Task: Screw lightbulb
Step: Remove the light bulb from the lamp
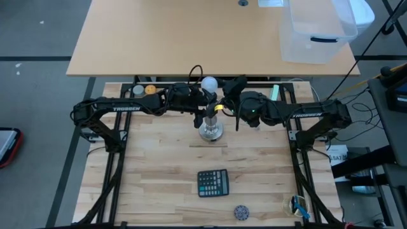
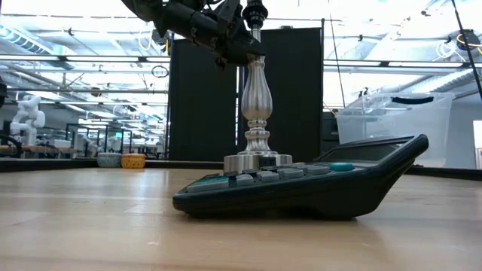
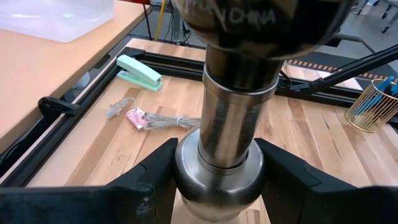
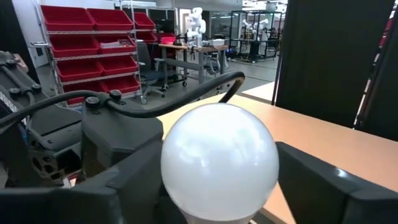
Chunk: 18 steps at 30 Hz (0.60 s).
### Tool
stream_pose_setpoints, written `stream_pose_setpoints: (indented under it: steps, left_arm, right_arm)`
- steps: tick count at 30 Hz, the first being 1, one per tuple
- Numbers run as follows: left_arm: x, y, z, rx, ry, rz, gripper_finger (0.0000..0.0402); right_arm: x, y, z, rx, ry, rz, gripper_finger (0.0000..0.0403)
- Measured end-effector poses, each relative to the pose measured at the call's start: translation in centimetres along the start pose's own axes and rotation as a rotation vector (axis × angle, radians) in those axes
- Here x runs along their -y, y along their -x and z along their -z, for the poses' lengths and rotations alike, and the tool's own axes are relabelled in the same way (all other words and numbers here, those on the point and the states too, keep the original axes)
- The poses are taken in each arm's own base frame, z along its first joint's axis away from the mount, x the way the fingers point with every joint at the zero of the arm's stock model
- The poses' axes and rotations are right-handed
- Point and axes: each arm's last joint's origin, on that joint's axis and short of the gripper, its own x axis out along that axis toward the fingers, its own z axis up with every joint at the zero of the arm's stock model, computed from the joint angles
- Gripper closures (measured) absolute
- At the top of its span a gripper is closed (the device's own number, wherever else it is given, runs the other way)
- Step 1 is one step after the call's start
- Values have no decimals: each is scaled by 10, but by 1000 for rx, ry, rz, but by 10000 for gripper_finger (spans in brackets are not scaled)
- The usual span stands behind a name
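1. Spanning the lower half of the high view as the work surface: the wooden table (image 1: 159, 165).
2. Reaching in from the left edge of the high view to the centre: the left arm, ending in the left gripper (image 3: 216, 155).
   - Clamped on the stem of the stand (image 1: 211, 130), one finger on either side of the round knob below the dark socket.
   - Judged purpose: bracing the stand against turning or tipping while the thread engages.
3. Reaching in from the right edge of the high view to just above centre: the right arm, ending in the right gripper (image 4: 217, 162).
   - Closed on the frosted globe of the lightbulb (image 1: 209, 83), a finger on each flank.
   - Judged purpose: gripping the glass so that the screw base stays free for the socket.
4. Lying at lower centre of the high view, well apart from the stand: the calculator (image 1: 212, 183). Not involved in the task.
5. Standing upright at the centre of the high view with its round base flat on the table: the stand. Kept vertical so that the socket faces up.
6. Held off the table, just above centre in the high view and near the socket end of the stand: the lightbulb.
   - Cannot tell from any view whether the base meets the socket.
   - Judged not yet threaded. Before any turning, align the screw base squarely over the socket to avoid cross-threading.
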Motion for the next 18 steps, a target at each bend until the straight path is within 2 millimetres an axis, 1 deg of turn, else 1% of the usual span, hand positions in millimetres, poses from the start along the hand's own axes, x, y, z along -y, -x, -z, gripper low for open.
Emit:
stream_pose_setpoints:
  steps: [3,4,8,12,18]
  left_arm:
    - [0,0,0,0,0,0,223]
    - [0,0,0,0,0,0,223]
    - [0,0,0,-3,0,0,223]
    - [0,0,0,-4,0,0,223]
    - [0,0,0,0,-1,7,223]
  right_arm:
    - [0,0,0,-1,12,-3,157]
    - [0,0,0,-1,20,-5,162]
    - [0,1,0,-6,34,-34,162]
    - [2,0,-1,-16,52,-76,153]
    - [15,2,-7,-50,96,-159,155]
